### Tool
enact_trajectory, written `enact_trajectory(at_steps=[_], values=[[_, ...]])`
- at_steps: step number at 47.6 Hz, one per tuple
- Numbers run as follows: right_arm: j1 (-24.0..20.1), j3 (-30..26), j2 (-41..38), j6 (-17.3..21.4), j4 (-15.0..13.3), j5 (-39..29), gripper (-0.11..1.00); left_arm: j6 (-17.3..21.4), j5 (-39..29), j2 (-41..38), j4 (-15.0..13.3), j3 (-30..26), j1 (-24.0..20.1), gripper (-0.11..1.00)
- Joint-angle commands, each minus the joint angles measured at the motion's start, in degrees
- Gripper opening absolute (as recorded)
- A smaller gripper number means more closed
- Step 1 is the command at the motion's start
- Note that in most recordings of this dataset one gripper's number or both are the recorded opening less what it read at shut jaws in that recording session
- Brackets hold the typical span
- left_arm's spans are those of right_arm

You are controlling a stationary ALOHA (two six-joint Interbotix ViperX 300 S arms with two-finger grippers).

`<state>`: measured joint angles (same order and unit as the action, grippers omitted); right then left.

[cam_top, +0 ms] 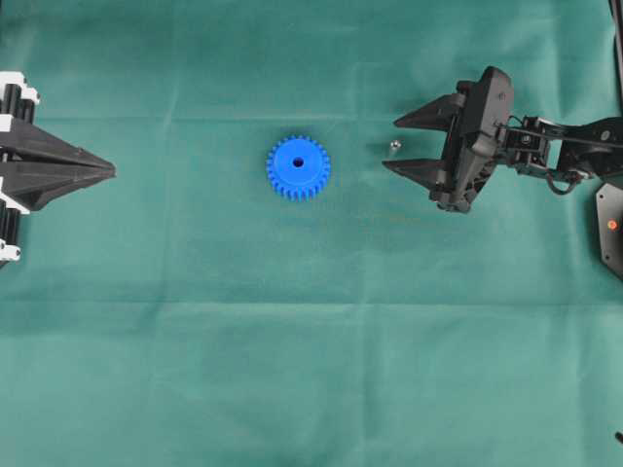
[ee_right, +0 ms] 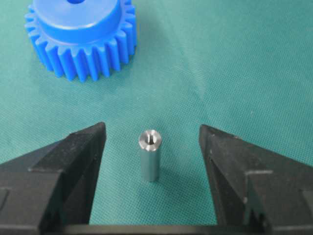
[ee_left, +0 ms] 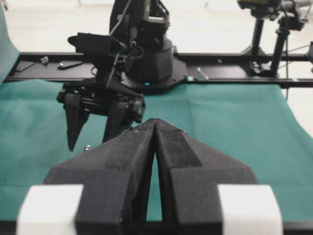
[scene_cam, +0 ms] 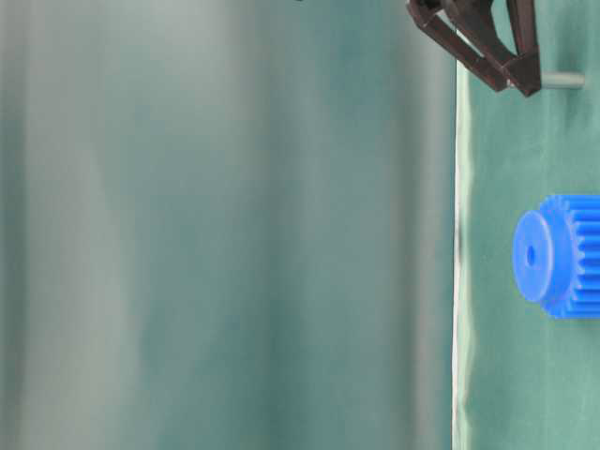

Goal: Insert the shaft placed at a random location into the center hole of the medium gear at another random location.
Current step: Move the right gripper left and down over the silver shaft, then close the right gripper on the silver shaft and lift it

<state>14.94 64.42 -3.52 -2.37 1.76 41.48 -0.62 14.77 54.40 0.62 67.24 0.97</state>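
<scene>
The blue medium gear (cam_top: 298, 166) lies flat mid-table, its dark center hole (cam_top: 297, 162) facing up. It also shows in the right wrist view (ee_right: 80, 36) and the table-level view (scene_cam: 560, 255). The silvery shaft (cam_top: 394, 146) stands upright on the cloth to the gear's right. In the right wrist view the shaft (ee_right: 149, 154) stands between the jaws, touching neither. My right gripper (cam_top: 393, 144) is open around it; it also shows in the right wrist view (ee_right: 151, 139). My left gripper (cam_top: 113, 171) is shut and empty at the far left, seen in its own view (ee_left: 155, 120).
Green cloth (cam_top: 311, 341) covers the table. The right arm's base and a black rail (ee_left: 220, 73) stand along the far edge in the left wrist view. A dark bracket (cam_top: 610, 229) sits at the right edge.
</scene>
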Motion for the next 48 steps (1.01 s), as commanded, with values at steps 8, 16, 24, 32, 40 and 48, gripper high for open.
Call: enact_trajectory(at_steps=[8,16,24,32,40,48], values=[[0.26,-0.88,0.53,-0.35,0.26,0.7,0.47,0.0,-0.09,-0.35,0.09,-1.14,0.18,0.0],[0.26,-0.88,0.53,-0.35,0.09,0.7,0.13,0.0,-0.09,-0.35,0.09,-1.14,0.18,0.0],[0.26,-0.88,0.53,-0.35,0.09,0.7,0.13,0.0,-0.35,-0.35,0.09,-1.14,0.18,0.0],[0.26,-0.97,1.05,-0.35,0.0,0.62,0.14,0.0,-0.35,-0.35,0.09,-1.14,0.18,0.0],[0.18,-1.41,5.71,-0.26,0.09,-2.64,0.13,0.0,-0.35,-0.35,0.09,-1.14,0.18,0.0],[0.18,-2.81,12.92,-0.53,0.0,-10.37,0.13,0.0,-0.35,-0.35,0.09,-1.14,0.18,0.0]])
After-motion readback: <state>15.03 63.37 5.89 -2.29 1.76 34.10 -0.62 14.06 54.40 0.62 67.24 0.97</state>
